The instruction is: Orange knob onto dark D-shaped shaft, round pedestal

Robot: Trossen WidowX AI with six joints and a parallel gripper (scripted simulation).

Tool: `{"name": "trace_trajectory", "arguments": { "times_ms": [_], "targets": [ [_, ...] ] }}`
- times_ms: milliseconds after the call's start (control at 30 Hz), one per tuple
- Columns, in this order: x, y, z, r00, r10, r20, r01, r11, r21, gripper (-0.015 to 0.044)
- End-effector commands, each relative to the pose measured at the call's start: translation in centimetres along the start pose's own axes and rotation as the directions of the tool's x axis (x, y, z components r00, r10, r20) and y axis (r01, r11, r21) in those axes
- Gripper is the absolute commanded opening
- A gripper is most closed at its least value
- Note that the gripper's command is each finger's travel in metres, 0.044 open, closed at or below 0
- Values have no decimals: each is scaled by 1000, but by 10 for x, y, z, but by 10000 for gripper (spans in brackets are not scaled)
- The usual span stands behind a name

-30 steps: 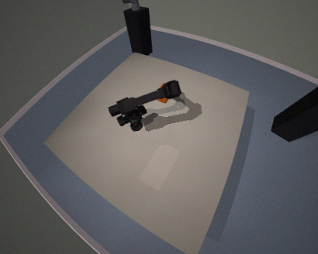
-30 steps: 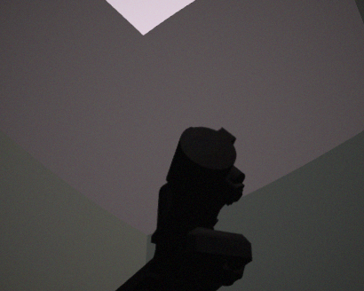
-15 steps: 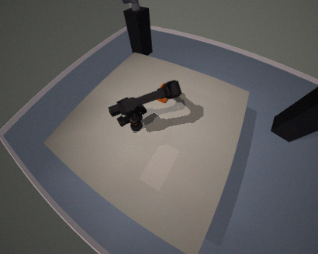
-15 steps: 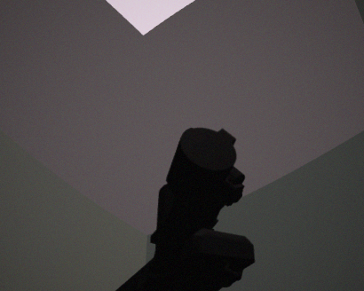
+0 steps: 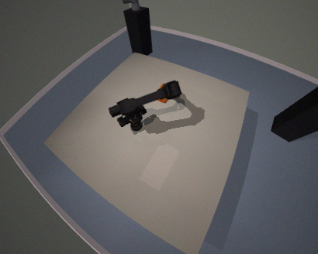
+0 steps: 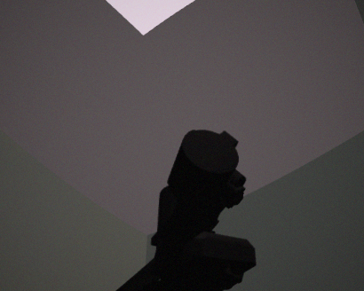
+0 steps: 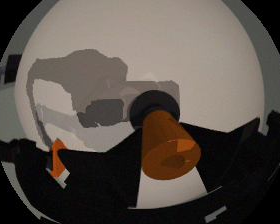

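Note:
The orange knob (image 7: 166, 145) is between the fingers of my gripper (image 7: 160, 128), which is shut on it. Its wide end faces the wrist camera and its narrow end points at the round pedestal. The dark round pedestal (image 7: 155, 98) shows just beyond the knob's narrow end in the wrist view. In the top view the pedestal (image 5: 136, 127) is a small dark disc under the hand. The knob hides the shaft, so I cannot tell whether the knob is on it or just above. The exterior view shows only the arm's dark outline, without knob or pedestal.
The arm (image 5: 150, 98) reaches across the pale table top (image 5: 106, 155) from its base, which has an orange part (image 5: 163, 93) beside it. Its shadow falls near the pedestal. Dark posts (image 5: 139, 32) (image 5: 300, 120) stand at the back and on the right, beyond the table top.

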State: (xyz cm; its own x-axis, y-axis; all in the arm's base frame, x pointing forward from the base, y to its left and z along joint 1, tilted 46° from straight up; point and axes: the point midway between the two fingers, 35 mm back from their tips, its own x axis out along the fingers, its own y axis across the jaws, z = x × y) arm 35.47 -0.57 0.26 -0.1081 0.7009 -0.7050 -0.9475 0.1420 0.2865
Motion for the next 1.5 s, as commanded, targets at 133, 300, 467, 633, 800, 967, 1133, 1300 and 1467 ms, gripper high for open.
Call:
{"name": "trace_trajectory", "arguments": {
  "times_ms": [133,300,467,633,800,967,1133,1300,1467],
  "targets": [
    [5,0,1,1000,-2,7,1,998,57,0],
    [9,1,1,1000,-2,7,1,999,49,0],
    [12,1,2,1000,-2,7,2,1000,18,0],
    [10,1,1,1000,0,0,0,1000,27,0],
    [10,1,1,1000,0,0,0,1000,27,26],
    [10,1,1,1000,0,0,0,1000,27,158],
    [10,1,1,1000,0,0,0,1000,27,289],
    [10,1,1,1000,0,0,0,1000,27,420],
    [10,1,1,1000,0,0,0,1000,27,440]
  ]
}}
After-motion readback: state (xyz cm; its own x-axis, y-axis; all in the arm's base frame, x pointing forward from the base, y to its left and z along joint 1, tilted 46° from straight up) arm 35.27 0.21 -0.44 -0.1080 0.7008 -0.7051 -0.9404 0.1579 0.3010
